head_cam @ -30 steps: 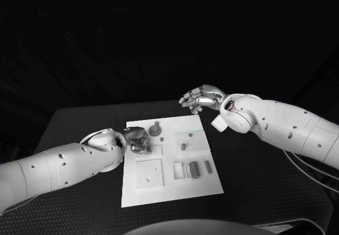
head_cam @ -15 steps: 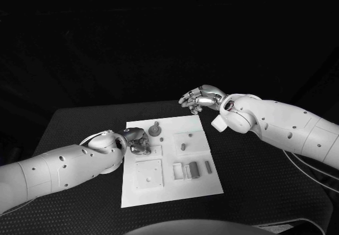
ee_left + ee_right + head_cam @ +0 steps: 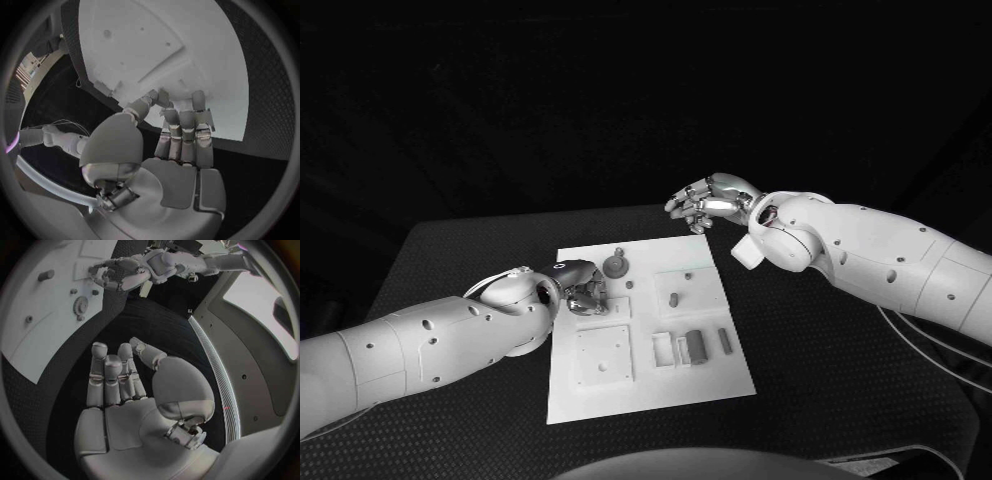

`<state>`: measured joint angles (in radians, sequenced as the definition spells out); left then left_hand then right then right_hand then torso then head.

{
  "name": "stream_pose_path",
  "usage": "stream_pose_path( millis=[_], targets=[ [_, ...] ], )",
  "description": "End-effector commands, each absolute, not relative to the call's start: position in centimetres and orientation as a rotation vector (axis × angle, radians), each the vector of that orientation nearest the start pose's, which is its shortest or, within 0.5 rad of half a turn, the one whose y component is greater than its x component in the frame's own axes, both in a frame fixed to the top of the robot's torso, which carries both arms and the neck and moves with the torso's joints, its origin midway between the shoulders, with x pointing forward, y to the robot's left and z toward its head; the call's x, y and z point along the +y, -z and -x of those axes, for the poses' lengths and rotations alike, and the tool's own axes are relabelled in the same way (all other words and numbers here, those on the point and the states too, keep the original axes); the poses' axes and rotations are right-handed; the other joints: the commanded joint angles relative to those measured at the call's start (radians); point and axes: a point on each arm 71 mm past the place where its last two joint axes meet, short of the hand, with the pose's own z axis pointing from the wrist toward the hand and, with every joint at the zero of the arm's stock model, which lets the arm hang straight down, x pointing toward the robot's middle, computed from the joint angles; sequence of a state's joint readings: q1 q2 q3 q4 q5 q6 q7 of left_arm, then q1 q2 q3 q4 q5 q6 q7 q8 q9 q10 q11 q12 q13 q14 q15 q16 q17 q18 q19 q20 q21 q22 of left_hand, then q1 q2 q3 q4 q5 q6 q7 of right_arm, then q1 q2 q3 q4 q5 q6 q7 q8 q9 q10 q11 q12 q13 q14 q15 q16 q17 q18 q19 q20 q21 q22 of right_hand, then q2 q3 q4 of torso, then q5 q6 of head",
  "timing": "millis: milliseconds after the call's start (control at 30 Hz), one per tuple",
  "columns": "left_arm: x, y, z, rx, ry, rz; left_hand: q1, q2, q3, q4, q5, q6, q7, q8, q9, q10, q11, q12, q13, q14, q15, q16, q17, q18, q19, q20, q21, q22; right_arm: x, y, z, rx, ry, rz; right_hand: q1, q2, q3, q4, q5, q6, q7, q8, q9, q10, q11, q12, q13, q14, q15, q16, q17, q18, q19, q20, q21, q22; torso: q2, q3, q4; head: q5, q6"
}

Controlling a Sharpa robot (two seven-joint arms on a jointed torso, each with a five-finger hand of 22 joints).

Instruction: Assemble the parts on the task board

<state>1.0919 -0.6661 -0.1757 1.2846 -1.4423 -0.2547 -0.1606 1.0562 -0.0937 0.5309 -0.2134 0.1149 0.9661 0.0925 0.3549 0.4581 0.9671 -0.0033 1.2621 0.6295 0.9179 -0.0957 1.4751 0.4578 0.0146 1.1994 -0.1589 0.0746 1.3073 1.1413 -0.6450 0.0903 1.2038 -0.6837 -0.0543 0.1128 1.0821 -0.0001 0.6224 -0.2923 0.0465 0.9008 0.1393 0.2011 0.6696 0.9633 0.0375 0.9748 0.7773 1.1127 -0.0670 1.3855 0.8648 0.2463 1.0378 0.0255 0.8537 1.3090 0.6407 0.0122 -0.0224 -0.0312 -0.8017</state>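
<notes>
The white task board (image 3: 646, 375) lies mid-table. On it are a round gear-like part (image 3: 616, 267), a small peg (image 3: 674, 298) and upright rectangular parts (image 3: 689, 347). My left hand (image 3: 583, 291) rests over the board's left side beside the gear, fingers curled in. In the left wrist view the fingers (image 3: 181, 125) bend down onto the board (image 3: 175, 50) with the thumb against them; whether they pinch a part is hidden. My right hand (image 3: 711, 201) hangs above the table beyond the board's far right corner, loosely curved and holding nothing (image 3: 119, 385).
The right wrist view shows the board (image 3: 37, 335) with the gear (image 3: 80, 305), a peg (image 3: 45, 275) and my left hand (image 3: 122, 272) over it. Black table surface (image 3: 834, 340) surrounds the board on all sides.
My left hand has stayed in place over the board beside the gear. The right hand has not moved.
</notes>
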Motion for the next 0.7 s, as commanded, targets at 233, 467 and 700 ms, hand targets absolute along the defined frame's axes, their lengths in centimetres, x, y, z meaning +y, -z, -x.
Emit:
stream_pose_path(
  millis=[233, 467, 700],
  targets=[
    [17.88, 30.53, -47.61, 1.974, 0.528, -0.170, 0.012, -0.003, 0.006, 0.000, -0.002, 0.016, 0.013, 0.004, 0.003, 0.005, -0.001, -0.008, -0.002, 0.003, -0.008, -0.003, -0.002, -0.015, 0.007, -0.001, -0.005, 0.017, -18.34, 20.00, -53.79, 1.823, -1.253, -0.525, -0.011, -0.001, -0.002, 0.000, 0.004, 0.001, 0.008, -0.007, -0.001, 0.002, -0.002, 0.006, -0.001, 0.000, -0.005, -0.004, -0.001, 0.016, 0.007, 0.000, -0.005, 0.011, 0.000, 0.0002, -0.0002, 0.000, 0.000],
    [18.02, 30.61, -47.68, 1.981, 0.518, -0.170, 0.015, -0.002, 0.007, -0.002, 0.004, 0.015, 0.014, 0.004, 0.004, 0.005, -0.001, -0.009, -0.002, 0.002, -0.008, -0.005, -0.003, -0.015, 0.006, 0.000, -0.006, 0.017, -18.36, 20.00, -53.78, 1.823, -1.253, -0.525, -0.012, -0.001, -0.003, 0.000, 0.004, 0.001, 0.008, -0.007, -0.001, 0.002, -0.002, 0.006, -0.001, 0.000, -0.005, -0.004, -0.001, 0.016, 0.007, 0.000, -0.005, 0.011, 0.000, 0.0006, -0.0003, 0.000, 0.000],
    [18.06, 30.63, -47.70, 1.983, 0.515, -0.170, 0.015, -0.001, 0.007, -0.002, 0.005, 0.015, 0.014, 0.004, 0.004, 0.004, -0.001, -0.010, -0.002, 0.002, -0.008, -0.005, -0.003, -0.015, 0.005, 0.001, -0.006, 0.017, -18.39, 20.00, -53.79, 1.824, -1.252, -0.525, -0.012, -0.001, -0.002, 0.000, 0.004, 0.001, 0.008, -0.007, -0.002, 0.002, -0.002, 0.006, -0.002, 0.000, -0.005, -0.004, -0.002, 0.016, 0.007, 0.000, -0.005, 0.011, 0.000, 0.0001, -0.0003, -0.001, 0.000]
  ],
)
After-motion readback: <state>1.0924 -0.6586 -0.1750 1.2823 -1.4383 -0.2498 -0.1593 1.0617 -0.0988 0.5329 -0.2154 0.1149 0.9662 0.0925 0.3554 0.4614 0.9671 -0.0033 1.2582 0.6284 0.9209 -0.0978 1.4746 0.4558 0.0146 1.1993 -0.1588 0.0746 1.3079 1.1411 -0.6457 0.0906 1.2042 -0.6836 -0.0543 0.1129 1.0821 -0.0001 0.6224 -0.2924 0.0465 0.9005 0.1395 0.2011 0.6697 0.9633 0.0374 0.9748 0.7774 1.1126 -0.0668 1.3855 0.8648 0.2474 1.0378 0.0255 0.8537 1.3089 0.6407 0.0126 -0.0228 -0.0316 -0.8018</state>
